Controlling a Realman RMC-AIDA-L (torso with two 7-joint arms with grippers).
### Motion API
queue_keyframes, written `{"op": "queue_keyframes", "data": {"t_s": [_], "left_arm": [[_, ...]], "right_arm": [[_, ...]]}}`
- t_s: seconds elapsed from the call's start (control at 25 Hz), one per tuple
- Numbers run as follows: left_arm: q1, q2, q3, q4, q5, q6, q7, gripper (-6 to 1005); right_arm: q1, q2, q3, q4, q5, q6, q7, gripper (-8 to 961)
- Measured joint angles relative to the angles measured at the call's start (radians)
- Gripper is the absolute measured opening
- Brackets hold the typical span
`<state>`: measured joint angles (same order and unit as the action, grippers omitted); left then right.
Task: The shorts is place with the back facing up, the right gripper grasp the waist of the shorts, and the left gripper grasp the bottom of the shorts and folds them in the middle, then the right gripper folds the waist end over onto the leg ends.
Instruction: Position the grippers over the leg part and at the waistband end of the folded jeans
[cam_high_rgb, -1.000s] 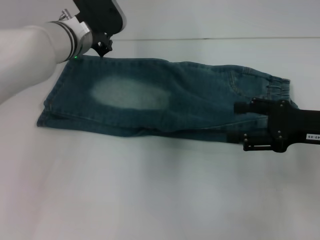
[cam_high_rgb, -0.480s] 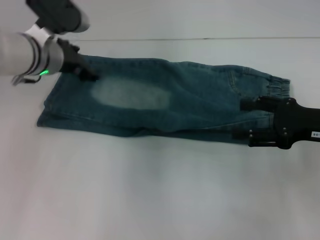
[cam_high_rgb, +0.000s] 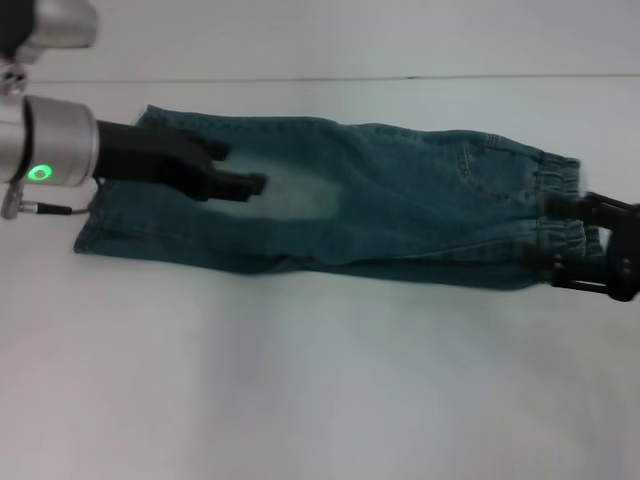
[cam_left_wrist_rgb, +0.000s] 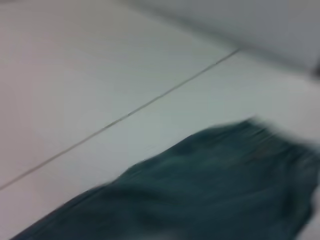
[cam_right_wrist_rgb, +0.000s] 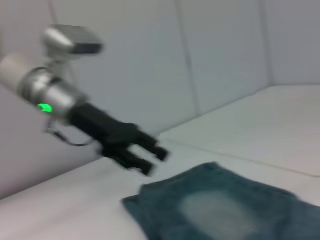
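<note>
The shorts (cam_high_rgb: 340, 205) are laid flat on the white table (cam_high_rgb: 300, 400), already folded in half the long way, so one leg is stacked on the other. The leg ends (cam_high_rgb: 105, 215) are at the robot's left side and the ruffled waist (cam_high_rgb: 555, 200) is at the right side. A pale faded patch (cam_high_rgb: 290, 190) is seen on the top leg.

The left gripper (cam_high_rgb: 235, 178) is held above the leg part, over the pale patch, and is pointed toward the waist. In the right wrist view its fingers (cam_right_wrist_rgb: 150, 157) are seen a little apart with nothing between them, and it is lifted off the cloth. It is probably kept up there so the leg end is left free for the next fold.

The right gripper (cam_high_rgb: 575, 245) is placed at the waist end, because the waist is the part to be picked up and carried over onto the leg ends. Its two black fingers are seen spread, one above the waistband and one near its lower corner. The cloth does not look pinched yet, though this is hard to be sure of from here.
</note>
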<state>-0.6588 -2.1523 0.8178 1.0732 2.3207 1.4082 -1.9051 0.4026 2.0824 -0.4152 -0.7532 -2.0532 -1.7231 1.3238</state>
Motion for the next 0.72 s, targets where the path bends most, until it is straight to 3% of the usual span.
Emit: {"op": "queue_keyframes", "data": {"t_s": [0.16,0.36,0.52,0.72], "left_arm": [[0.002,0.032,-0.061,-0.097,-0.154,0.181,0.079,760],[0.006,0.067,-0.072,-0.217,-0.248,0.283,0.095,723],[0.033,0.064,-0.075,-0.232,-0.249,0.292,0.08,728],[0.064,0.046,-0.072,-0.221,-0.25,0.296,0.083,728]], "right_arm": [[-0.05,0.002,0.054,0.004,0.004,-0.002,-0.045,915],[-0.116,0.005,0.121,0.045,0.022,-0.001,-0.139,915],[-0.156,0.004,0.196,0.108,0.037,0.002,-0.241,915],[-0.18,0.004,0.203,0.146,0.016,0.072,-0.278,916]]}}
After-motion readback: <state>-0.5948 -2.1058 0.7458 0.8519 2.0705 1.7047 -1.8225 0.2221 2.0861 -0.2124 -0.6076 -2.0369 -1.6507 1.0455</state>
